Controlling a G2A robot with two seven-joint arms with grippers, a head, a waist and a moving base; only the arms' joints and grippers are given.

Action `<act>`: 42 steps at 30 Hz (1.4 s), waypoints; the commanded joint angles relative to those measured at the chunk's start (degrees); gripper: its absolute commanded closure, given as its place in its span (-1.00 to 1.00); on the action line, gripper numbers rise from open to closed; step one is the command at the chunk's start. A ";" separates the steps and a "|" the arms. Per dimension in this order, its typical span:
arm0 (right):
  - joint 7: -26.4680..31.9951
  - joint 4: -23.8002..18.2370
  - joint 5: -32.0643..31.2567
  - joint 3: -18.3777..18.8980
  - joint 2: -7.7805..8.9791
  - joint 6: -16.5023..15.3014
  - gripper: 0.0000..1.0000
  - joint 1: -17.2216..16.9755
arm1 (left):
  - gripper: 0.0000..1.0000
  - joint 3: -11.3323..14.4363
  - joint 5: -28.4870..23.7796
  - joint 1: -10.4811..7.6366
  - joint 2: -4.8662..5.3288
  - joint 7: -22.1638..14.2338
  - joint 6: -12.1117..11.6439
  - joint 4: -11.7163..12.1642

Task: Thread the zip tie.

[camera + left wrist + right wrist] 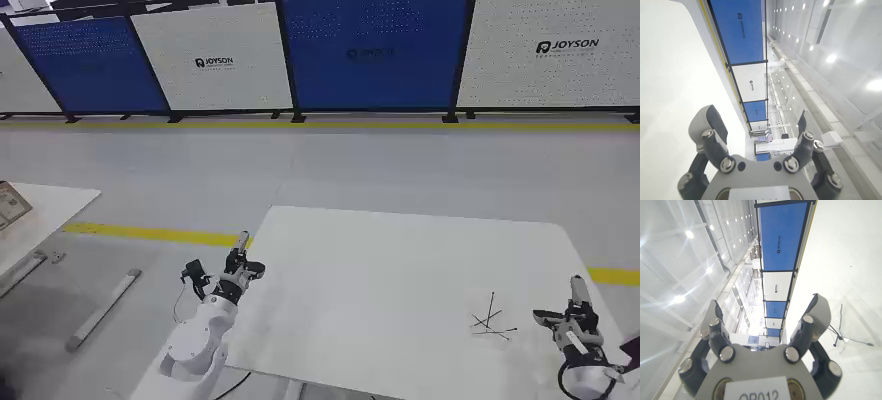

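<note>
Wide open and empty, that is how I read the left gripper [759, 117]: its two dark padded fingers [716, 121] stand far apart with nothing between them. From the top view I place it at the left edge of the flat white table [400, 300], fingers pointing out toward the far side of the room.

On my other feed the right gripper [765, 302] is spread just as wide, and it has hold of nothing either. It sits at the table's near right corner.

I can see the thin black zip ties [490, 320] lying flat on the tabletop in a small crossed heap, several strands fanning out from one spot. They are near the right gripper, on its inner side, but apart from it; neither finger touches them. In the right wrist view they lie just past the outer face of one grey finger [819, 311]. How many ties are in the heap I cannot tell. They are well apart from the left gripper, across most of the table's width.

Behind the table a yellow floor line [150, 234] runs across the grey floor, and a row of blue and white perforated panels [375, 55] closes off the far side.
</note>
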 commanded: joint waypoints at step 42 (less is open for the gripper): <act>39.69 3.60 -13.15 9.06 3.48 1.11 -1.00 8.50 | -1.00 0.00 0.00 0.00 0.00 0.00 0.00 0.00</act>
